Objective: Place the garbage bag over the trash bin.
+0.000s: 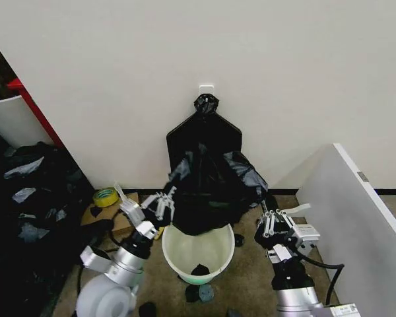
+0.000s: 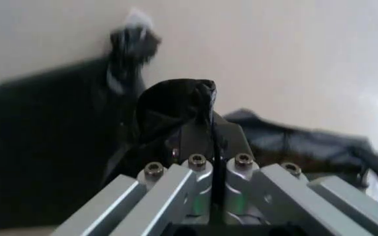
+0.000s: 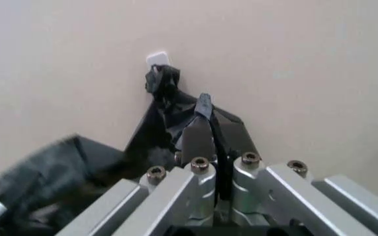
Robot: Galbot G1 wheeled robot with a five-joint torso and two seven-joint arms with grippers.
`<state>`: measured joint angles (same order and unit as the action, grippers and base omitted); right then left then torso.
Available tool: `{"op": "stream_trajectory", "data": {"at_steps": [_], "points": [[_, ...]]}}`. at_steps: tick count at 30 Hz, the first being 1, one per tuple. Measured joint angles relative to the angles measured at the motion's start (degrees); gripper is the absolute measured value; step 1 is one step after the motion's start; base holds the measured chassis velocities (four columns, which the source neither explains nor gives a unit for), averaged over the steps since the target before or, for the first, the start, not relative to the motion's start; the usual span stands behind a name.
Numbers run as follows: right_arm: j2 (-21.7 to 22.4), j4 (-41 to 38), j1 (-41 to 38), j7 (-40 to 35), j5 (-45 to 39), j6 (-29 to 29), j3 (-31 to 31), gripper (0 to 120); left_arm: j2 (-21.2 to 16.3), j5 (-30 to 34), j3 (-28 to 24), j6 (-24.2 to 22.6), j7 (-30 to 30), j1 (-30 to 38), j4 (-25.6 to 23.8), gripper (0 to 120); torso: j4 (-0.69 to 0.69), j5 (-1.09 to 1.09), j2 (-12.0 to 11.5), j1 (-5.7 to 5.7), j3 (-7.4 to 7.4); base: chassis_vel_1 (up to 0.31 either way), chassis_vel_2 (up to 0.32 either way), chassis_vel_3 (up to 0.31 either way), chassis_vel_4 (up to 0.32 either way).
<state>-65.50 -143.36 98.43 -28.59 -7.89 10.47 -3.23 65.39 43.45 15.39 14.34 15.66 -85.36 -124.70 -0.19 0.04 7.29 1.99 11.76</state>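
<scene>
The trash bin (image 1: 198, 254) is a round white bucket standing on the floor between my arms. Just above its far rim hangs the garbage bag (image 1: 208, 191), black, glossy and crinkled, stretched between both grippers. My left gripper (image 1: 161, 202) is shut on the bag's left edge, left of the bin's rim. My right gripper (image 1: 268, 221) is shut on the bag's right edge, right of the bin. In the left wrist view a bunch of the bag (image 2: 175, 103) is pinched in the left gripper (image 2: 210, 135). A strip of the bag (image 3: 204, 105) is pinched in the right gripper (image 3: 214, 132).
A flat bundle of black bags (image 1: 204, 135) hangs from a wall hook (image 1: 206, 87) behind the bin. A white panel (image 1: 356, 218) stands at right. At left are a yellow tape roll (image 1: 105, 196) and a dark pile (image 1: 33, 198). Black scraps (image 1: 199, 290) lie before the bin.
</scene>
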Motion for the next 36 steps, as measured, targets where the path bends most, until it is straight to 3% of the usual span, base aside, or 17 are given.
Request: {"op": "stream_trajectory", "data": {"at_steps": [7,17,30,36], "points": [[0.73,0.28,-0.99,-2.71,-3.13,-3.80,3.06,0,-0.63,-1.82,-0.06,-0.91,-0.36,0.57,1.27,0,0.00,0.00,0.00,0.00,0.00,0.000,0.000,0.000,0.000],[1.61,0.20,-1.31,-4.48,-8.89,-7.21,3.07,0,-3.68,-0.09,1.75,-2.00,-0.55,1.59,-0.73,0,0.00,0.00,0.00,0.00,0.00,0.000,0.000,0.000,0.000],[1.98,1.33,-2.18,-6.69,-12.08,-9.73,3.42,0,-3.47,-2.85,-0.57,-1.37,-0.07,-0.48,2.85,0,0.00,0.00,0.00,0.00,0.00,0.000,0.000,0.000,0.000],[2.93,3.63,-2.27,-8.34,-12.27,-11.19,5.46,0,-3.72,-7.40,-0.94,0.53,-0.41,-3.26,4.97,0,0.01,-0.01,0.00,0.00,0.00,0.000,0.000,0.000,0.000]]}}
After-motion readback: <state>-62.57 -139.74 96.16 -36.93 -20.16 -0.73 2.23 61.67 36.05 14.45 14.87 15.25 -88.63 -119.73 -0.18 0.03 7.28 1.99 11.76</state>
